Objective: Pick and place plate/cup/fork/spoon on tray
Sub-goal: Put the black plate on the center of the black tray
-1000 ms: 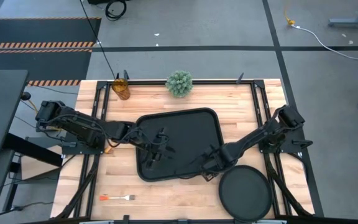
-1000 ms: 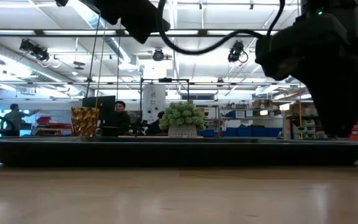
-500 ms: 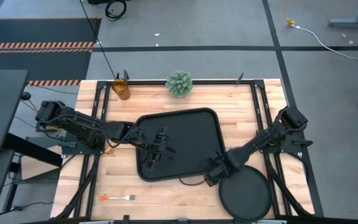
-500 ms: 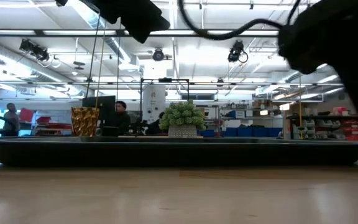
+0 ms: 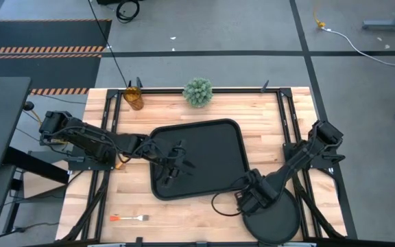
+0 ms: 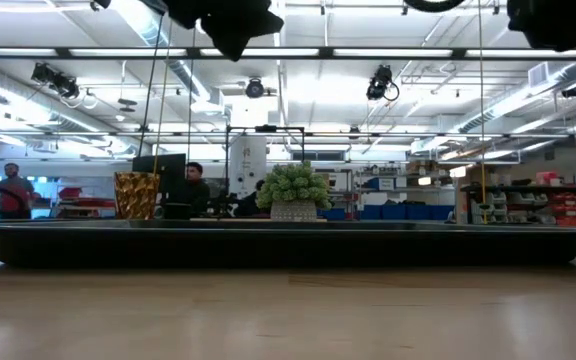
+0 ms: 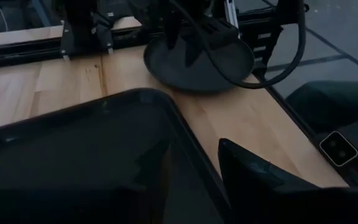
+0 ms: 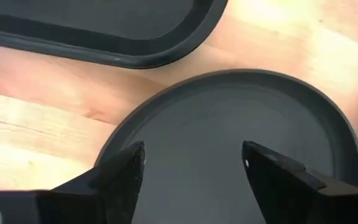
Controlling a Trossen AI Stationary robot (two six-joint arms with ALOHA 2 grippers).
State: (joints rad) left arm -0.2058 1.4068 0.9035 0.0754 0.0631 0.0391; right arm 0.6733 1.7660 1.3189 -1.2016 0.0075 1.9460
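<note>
The right gripper [image 8: 191,163] hangs with fingers spread wide and empty over the plate [image 8: 229,143], which lies flat on the table just beside the tray [image 5: 201,159], off its near right corner. The plate looks stiff, light and smooth; its raised rim nearest the tray seems the only hold, one finger inside, one outside. The left gripper [image 5: 175,159] waits over the tray, its fingers parted and empty. The fork [image 5: 130,218] lies near the tray's front left corner; cup [image 5: 134,97] and plant [image 5: 197,91] stand well behind the tray. Nothing blocks the way.
</note>
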